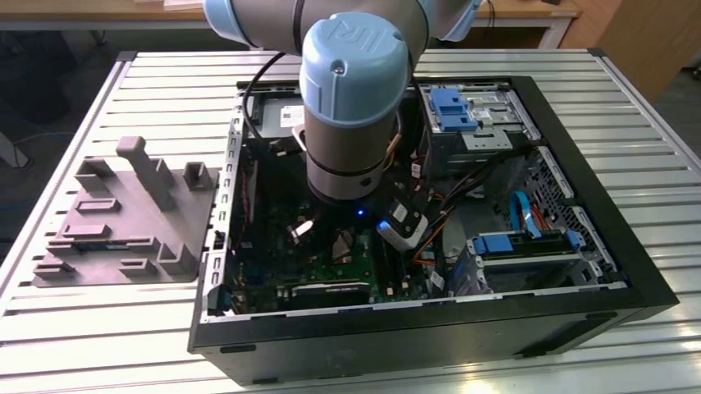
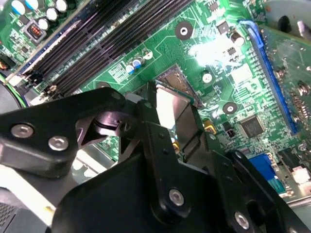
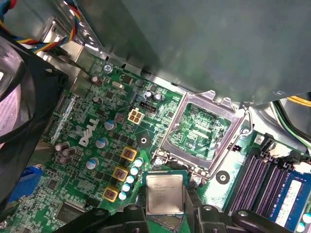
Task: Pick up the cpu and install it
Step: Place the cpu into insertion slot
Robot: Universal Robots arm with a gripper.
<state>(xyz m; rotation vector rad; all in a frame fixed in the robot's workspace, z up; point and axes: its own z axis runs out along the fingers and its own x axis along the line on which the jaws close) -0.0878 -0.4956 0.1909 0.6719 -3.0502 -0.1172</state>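
First wrist view: tool (image 3: pixel 165 209) clamped on two edges of the cpu (image 3: pixel 165 193), just beside the bare socket (image 3: pixel 204 127).

Slatted table (image 1: pixel 164 75) with computer case (image 1: pixel 438 338), grey tray (image 1: pixel 118 240)

I'm working in what looks like a robotics lab or test workshop. My arm (image 1: pixel 350 98) reaches over a slatted aluminium table (image 1: pixel 164 82), the workbench kind. On it sit an open PC case (image 1: pixel 438 341), its green motherboard (image 3: pixel 87 141) bare, and a grey fixture tray (image 1: pixel 110 238). A wooden desk (image 1: pixel 526 10) stands behind.
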